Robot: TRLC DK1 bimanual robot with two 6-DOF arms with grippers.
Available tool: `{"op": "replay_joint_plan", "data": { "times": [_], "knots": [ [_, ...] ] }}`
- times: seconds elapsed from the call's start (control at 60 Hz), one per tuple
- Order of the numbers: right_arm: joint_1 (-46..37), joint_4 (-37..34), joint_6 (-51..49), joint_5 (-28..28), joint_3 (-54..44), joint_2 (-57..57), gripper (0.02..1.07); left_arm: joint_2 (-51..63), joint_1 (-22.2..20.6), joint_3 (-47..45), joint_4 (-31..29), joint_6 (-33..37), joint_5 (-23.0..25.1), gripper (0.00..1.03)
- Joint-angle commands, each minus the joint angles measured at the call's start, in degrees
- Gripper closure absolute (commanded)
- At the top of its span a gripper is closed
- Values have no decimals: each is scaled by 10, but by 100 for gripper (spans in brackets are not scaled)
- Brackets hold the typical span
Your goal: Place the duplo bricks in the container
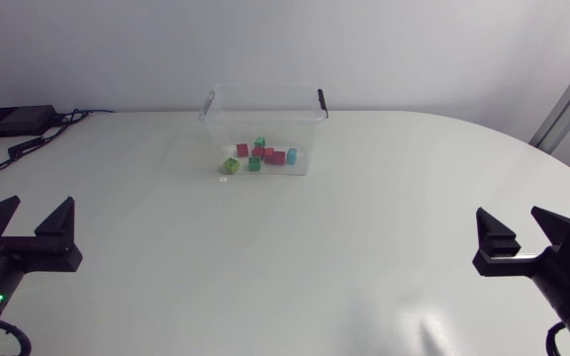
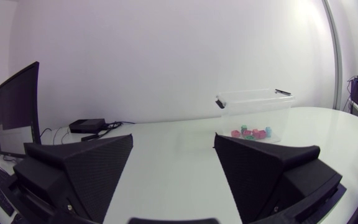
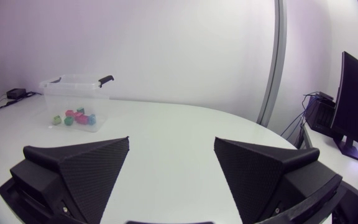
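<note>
One clear container (image 1: 265, 107), seven or eight duplo bricks (image 1: 278, 157)

Resting on the table (image 1: 285, 257), toward its far edge: the container (image 1: 265, 117). Lying inside the container, gathered near its front wall: the duplo bricks (image 1: 261, 155). Hanging well in front of the container, off to its left: the left gripper (image 1: 38, 213). Hanging well in front, off to its right: the right gripper (image 1: 511, 220)

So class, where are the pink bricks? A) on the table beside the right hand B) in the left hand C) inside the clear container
C: the pink bricks lie on the floor of the clear container, while the left hand and right hand stand open and empty.
</note>
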Motion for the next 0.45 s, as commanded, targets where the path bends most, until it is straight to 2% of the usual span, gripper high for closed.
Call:
{"op": "replay_joint_plan", "data": {
  "times": [0.0,0.433],
  "knots": [
    [-6,15,12,-9,-28,-25,8,-20,-5,-25,-3,-23,11,11],
    [-13,42,32,-48,-98,-128,9,-98,-14,-81,-16,-66,43,11]
  ]
}}
